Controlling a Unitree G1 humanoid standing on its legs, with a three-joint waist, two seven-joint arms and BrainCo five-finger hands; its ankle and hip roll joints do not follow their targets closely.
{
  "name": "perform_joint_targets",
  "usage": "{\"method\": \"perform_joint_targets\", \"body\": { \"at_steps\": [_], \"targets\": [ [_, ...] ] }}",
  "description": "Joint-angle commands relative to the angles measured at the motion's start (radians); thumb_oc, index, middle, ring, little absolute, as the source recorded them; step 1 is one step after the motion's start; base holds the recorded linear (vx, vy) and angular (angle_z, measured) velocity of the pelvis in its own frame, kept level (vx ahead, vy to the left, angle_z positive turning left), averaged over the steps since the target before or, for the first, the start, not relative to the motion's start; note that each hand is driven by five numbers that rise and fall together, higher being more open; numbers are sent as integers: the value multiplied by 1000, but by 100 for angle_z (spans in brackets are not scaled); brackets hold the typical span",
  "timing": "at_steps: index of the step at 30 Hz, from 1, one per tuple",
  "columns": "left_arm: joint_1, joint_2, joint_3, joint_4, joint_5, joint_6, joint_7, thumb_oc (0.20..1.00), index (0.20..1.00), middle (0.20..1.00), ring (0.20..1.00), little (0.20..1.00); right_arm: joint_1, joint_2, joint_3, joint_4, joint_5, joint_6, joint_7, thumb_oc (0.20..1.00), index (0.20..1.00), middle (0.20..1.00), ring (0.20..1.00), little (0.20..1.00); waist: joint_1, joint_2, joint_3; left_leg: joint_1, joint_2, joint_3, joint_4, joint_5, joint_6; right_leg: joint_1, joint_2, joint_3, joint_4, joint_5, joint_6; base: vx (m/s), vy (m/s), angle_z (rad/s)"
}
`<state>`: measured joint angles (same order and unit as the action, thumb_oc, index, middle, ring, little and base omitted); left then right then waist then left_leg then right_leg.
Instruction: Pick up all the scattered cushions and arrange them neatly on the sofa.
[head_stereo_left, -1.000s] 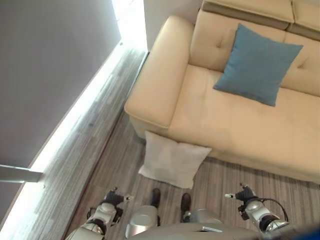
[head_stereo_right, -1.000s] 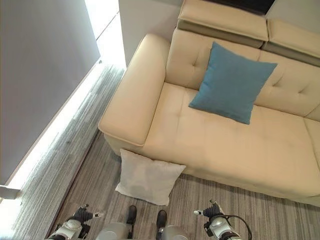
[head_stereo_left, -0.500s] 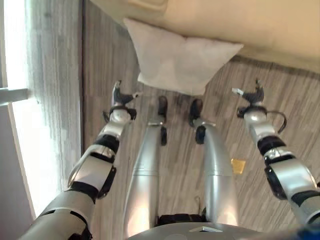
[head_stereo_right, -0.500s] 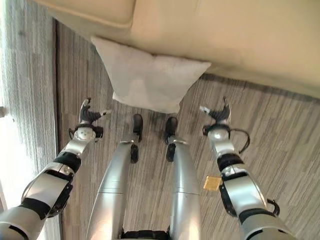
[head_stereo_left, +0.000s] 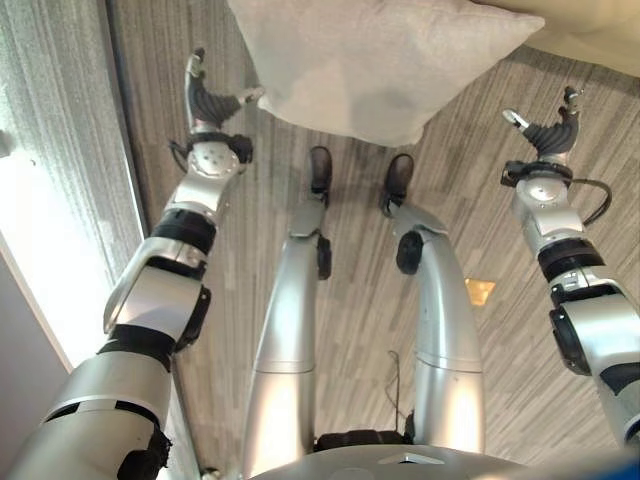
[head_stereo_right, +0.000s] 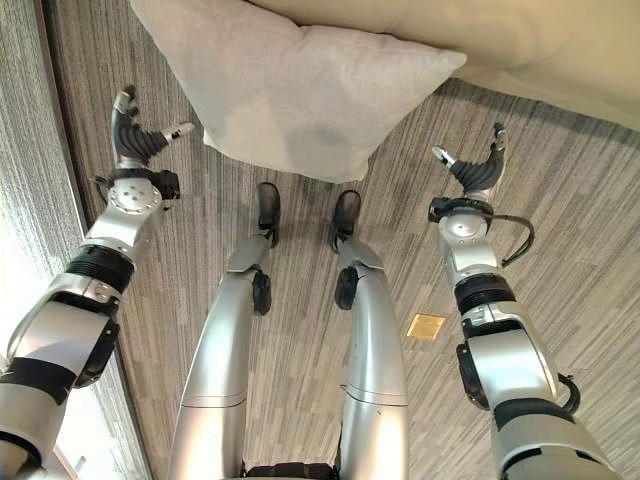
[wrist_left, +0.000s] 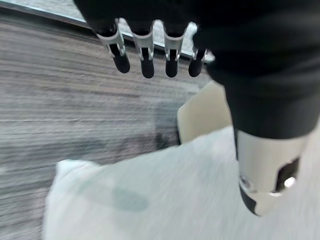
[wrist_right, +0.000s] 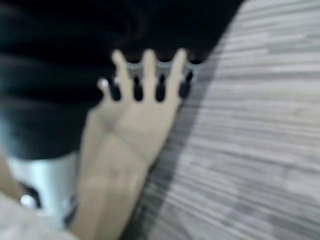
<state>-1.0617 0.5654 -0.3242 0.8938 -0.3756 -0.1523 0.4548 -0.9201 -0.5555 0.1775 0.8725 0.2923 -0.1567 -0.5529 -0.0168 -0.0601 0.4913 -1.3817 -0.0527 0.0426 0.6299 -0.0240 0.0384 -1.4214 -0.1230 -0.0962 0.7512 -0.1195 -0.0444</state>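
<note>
A pale grey cushion (head_stereo_right: 300, 90) lies on the striped floor against the front of the cream sofa (head_stereo_right: 520, 35); it also shows below my left hand as the cushion (wrist_left: 150, 195). My left hand (head_stereo_left: 208, 100) hovers open just off the cushion's left corner, thumb close to its edge, fingers (wrist_left: 145, 60) straight. My right hand (head_stereo_right: 472, 172) is open too, raised over the floor a short way right of the cushion's right corner. Neither hand holds anything.
A bright strip of light runs along the wall at the left (head_stereo_left: 50, 250). A small yellow tag (head_stereo_right: 425, 326) lies on the floor by my right side. The sofa base (wrist_right: 120, 150) stands close past my right hand.
The camera has tipped further down, so the cushion now sits at the top. Both hands have reached forward, closer to the cushion's two sides.
</note>
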Motion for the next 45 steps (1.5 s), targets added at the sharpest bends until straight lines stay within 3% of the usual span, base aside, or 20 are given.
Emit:
{"method": "perform_joint_targets", "body": {
  "at_steps": [1, 5, 7, 16, 32, 45],
  "targets": [
    [151, -14, -1, 36, -7, -43, -20, 1000, 1000, 1000, 1000, 1000, 142, 22, 27, -11, 32, -40, 3, 1000, 1000, 1000, 1000, 1000, -15, 20, -191, 17, -24, -64, -9, -126, -10, 16, -35, 19, -27, -19, 141, 0, 0, 0],
    [106, 32, -20, 22, -53, -66, -57, 1000, 1000, 1000, 1000, 1000, 129, -10, 32, -23, 38, -45, 30, 1000, 1000, 1000, 1000, 1000, -22, 23, -195, -28, -28, -67, 3, -118, -15, -27, -37, 20, -13, -14, 149, 38, 39, -1],
    [98, 34, -14, -31, -174, -102, -122, 1000, 1000, 1000, 1000, 1000, 124, -31, 40, -45, 47, -60, 49, 1000, 1000, 1000, 1000, 1000, -28, 30, -201, -70, -30, -68, 22, -111, -24, -67, -43, 22, 12, -15, 149, 55, 34, 1],
    [75, 8, -37, -64, -262, -110, -201, 1000, 1000, 1000, 1000, 1000, 103, -55, 56, -103, 50, -82, 80, 1000, 1000, 1000, 1000, 1000, -37, 38, -217, -138, -32, -63, 71, -116, -27, -135, -35, 31, 55, -19, 146, 34, 17, -2],
    [-112, 72, -159, -28, -99, -98, -127, 1000, 1000, 1000, 1000, 1000, -12, -89, 120, -167, 32, -101, 80, 1000, 1000, 1000, 1000, 1000, -47, 52, -183, -179, -27, -70, 140, -119, -31, -149, -17, 33, 75, -15, 148, 6, 3, -2],
    [-141, 36, -183, -81, -78, -108, -122, 1000, 1000, 1000, 1000, 1000, -31, -61, 158, -238, 13, -118, 120, 1000, 1000, 1000, 1000, 1000, -48, 67, -187, -182, -29, -68, 137, -113, -32, -149, -7, 36, 68, -10, 149, 2, 4, -1]
  ]
}}
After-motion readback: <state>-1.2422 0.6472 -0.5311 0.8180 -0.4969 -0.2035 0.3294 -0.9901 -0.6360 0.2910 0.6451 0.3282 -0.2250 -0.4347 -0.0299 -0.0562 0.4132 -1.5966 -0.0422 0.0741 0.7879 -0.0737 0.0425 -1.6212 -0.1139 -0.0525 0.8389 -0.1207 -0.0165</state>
